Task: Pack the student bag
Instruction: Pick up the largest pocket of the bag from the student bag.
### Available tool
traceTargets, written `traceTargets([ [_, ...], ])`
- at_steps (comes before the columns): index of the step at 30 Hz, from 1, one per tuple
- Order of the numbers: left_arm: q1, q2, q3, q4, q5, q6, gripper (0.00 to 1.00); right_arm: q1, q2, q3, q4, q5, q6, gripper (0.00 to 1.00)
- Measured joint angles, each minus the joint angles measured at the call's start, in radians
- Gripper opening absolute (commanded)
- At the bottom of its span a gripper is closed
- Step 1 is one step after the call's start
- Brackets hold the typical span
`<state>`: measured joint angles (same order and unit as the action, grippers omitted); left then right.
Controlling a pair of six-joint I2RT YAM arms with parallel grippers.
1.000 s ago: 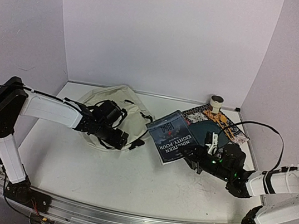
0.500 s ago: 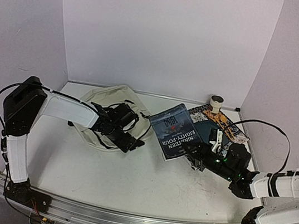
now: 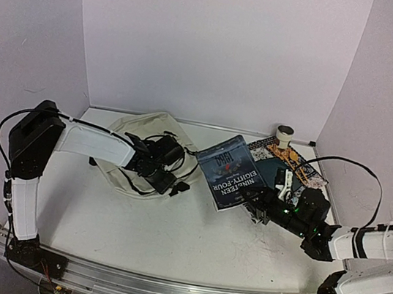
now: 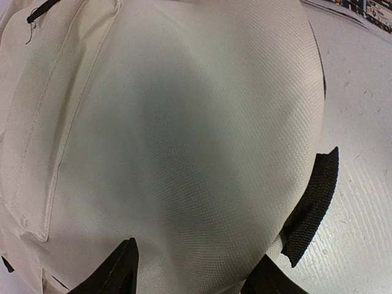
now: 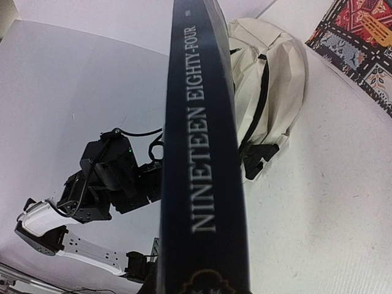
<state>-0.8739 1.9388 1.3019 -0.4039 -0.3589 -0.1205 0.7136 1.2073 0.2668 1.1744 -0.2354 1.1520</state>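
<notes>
The student bag point(image 3: 135, 138) is a cream fabric backpack lying flat at the back left. My left gripper point(image 3: 168, 178) is down on its right end. In the left wrist view the bag's cloth point(image 4: 184, 122) fills the picture, and the gripper point(image 4: 195, 278) has its two black fingertips point(image 4: 119, 269) apart with a mound of cloth between them. A black strap end point(image 4: 312, 208) lies beside it. My right gripper point(image 3: 262, 205) is shut on a dark blue book point(image 3: 231, 171), "Nineteen Eighty-Four", held tilted above the table right of the bag. The spine point(image 5: 205, 153) crosses the right wrist view.
A colourful patterned mat point(image 3: 294, 163) lies at the back right with a dark flat thing on it. A small roll point(image 3: 284, 134) stands by the back wall. White walls close in the back and both sides.
My left gripper has slid right to the bag's right end, then drawn back onto the cloth, and its fingers have come closer together. The right gripper raised the book and now holds it still.
</notes>
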Motion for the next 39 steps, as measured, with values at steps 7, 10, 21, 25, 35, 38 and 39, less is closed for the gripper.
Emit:
traceTargets([
  [7,0.015,-0.01,0.006,0.0,-0.022,-0.01,0.46,0.0,-0.002,0.0,0.0,-0.001,-0.001,0.0],
  [10,0.024,-0.01,0.007,-0.001,-0.023,-0.01,0.48,0.0,-0.002,0.0,0.0,-0.004,-0.001,0.0],
  [21,0.06,-0.044,0.007,-0.03,0.001,-0.007,0.54,0.0,-0.002,0.0,0.0,-0.016,-0.001,0.0],
  [25,0.078,-0.067,0.007,-0.045,0.006,-0.006,0.54,0.0,-0.002,0.0,0.0,-0.016,-0.001,0.0],
  [35,0.089,-0.046,0.017,-0.069,0.071,0.0,0.36,0.0,-0.002,0.0,0.0,-0.023,0.0,0.0],
  [38,0.089,-0.022,0.031,-0.071,0.103,0.007,0.09,0.0,-0.002,0.0,0.0,-0.025,0.0,0.0],
  [39,0.089,-0.019,0.033,-0.074,0.112,0.012,0.02,0.0,-0.002,0.0,0.0,-0.026,0.0,0.0],
])
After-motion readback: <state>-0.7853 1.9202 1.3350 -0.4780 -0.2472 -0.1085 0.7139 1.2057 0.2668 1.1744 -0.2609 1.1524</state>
